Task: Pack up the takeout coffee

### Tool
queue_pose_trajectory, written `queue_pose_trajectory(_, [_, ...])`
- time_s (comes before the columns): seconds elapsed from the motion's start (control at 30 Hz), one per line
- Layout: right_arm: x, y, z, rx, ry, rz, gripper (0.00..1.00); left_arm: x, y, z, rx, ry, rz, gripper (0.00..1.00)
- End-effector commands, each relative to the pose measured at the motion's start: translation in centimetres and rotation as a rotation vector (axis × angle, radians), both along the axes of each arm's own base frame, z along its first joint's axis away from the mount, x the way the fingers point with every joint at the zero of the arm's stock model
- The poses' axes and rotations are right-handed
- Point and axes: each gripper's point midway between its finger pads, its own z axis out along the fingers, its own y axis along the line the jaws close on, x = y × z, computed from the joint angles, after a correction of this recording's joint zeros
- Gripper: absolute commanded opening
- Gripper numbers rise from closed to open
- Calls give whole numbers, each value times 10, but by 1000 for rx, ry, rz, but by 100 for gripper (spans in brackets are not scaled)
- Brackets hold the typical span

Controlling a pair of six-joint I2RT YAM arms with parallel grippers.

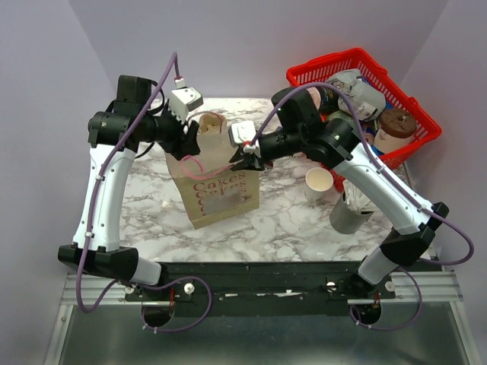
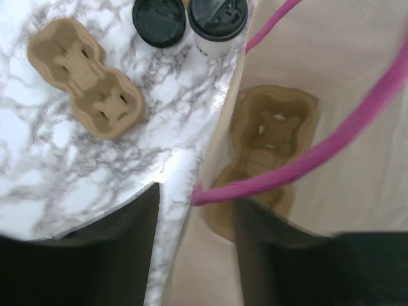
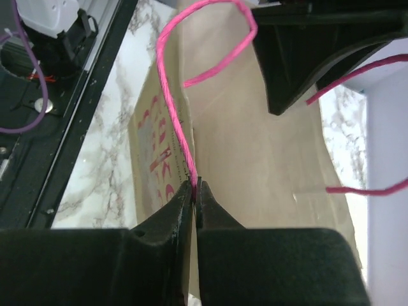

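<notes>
- I'm looking down on a brown paper bag (image 1: pixel 221 190) with "Cakes" printed on it. It's standing upright in the middle of the white marble table (image 1: pixel 281 220), and both arms are reaching in over its open top.
- My left gripper (image 2: pixel 197 204) is hanging at the bag's 10 o'clock corner. Its fingers (image 2: pixel 121 255) are sitting clearly apart, one on each side of the bag wall, and they aren't squeezing it.
- My right gripper (image 3: pixel 194 186) is sitting at the bag's 2 o'clock corner. Its fingers are nearly together, pinching a pink cord handle (image 3: pixel 167 108) right at the rim.
- The takeout coffee (image 2: pixel 217 25), a small white paper cup with a round black plastic lid, is standing upright on the marble outside the bag. It's just beside the bag wall, at 12 o'clock in the left wrist view, and sitting free of both grippers. I can't pick it out from the top camera.
- A loose round black lid (image 2: pixel 159 22) is lying just at the cup's 9 o'clock. A tan moulded cardboard cup carrier (image 2: pixel 83 80) is lying flat further out toward 8 o'clock.
- A second tan carrier (image 2: pixel 268 134) is lying on the bag's floor.
- From above, a lidless white paper cup (image 1: pixel 319 182) is standing at the bag's 3 o'clock and a grey metal cylinder (image 1: pixel 350 214) at its 4 o'clock. A red plastic basket (image 1: pixel 327 62) full of jars and packets is sitting at 2 o'clock.
</notes>
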Motion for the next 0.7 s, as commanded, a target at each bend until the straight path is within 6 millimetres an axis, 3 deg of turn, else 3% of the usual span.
queue_pose_trajectory(0.0, [-6, 0, -14, -27, 36, 8, 45, -1, 7, -16, 24, 25, 31, 99])
queue_pose_trajectory(0.07, [-3, -3, -14, -25, 26, -18, 67, 0, 8, -16, 17, -3, 45, 99])
queue_pose_trajectory(0.17, [-3, -5, -12, -17, 24, -37, 77, 7, 13, -11, 16, -64, 90, 99])
queue_pose_trajectory(0.37, [-8, -7, -14, -26, 43, -23, 79, 6, 10, -4, -4, -83, 86, 99])
queue_pose_trajectory(0.47, [-10, -8, -18, -35, 49, -10, 78, 1, 8, -15, -4, -59, 59, 98])
queue_pose_trajectory(0.67, [-11, -8, -48, -102, 80, 15, 78, -17, -5, -43, -27, 42, -60, 90])
